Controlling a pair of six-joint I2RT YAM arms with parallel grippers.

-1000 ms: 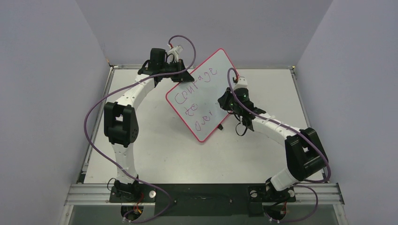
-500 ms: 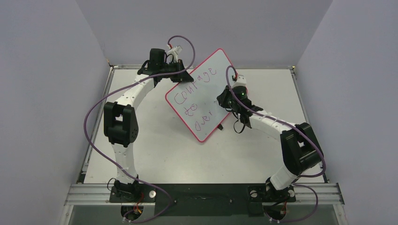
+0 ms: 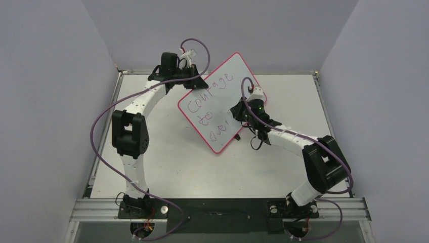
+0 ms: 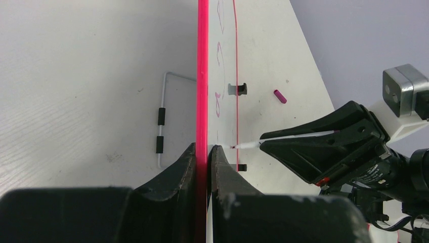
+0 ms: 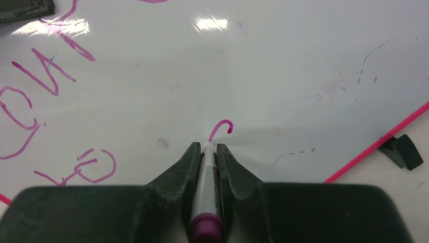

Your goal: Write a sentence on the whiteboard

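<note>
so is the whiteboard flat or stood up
Stood up on edge: left gripper clamps the whiteboard by its rim, clip feet on the table.

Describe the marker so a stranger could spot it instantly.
Find the pink-rimmed whiteboard tilted at mid-table. Against its written face, the right gripper clamps the marker: a slim white barrel with a purple end, the only pale thing between those black fingers.

Right arm (image 3: 288, 135) swung leftward. Right gripper (image 3: 238, 111), already over the whiteboard (image 3: 212, 91) toward its right edge a second ago, still sits over the white face. Elbow (image 3: 324, 162) pulled in toward the middle (purple cable (image 3: 244, 86) loop shifted along with it).
</note>
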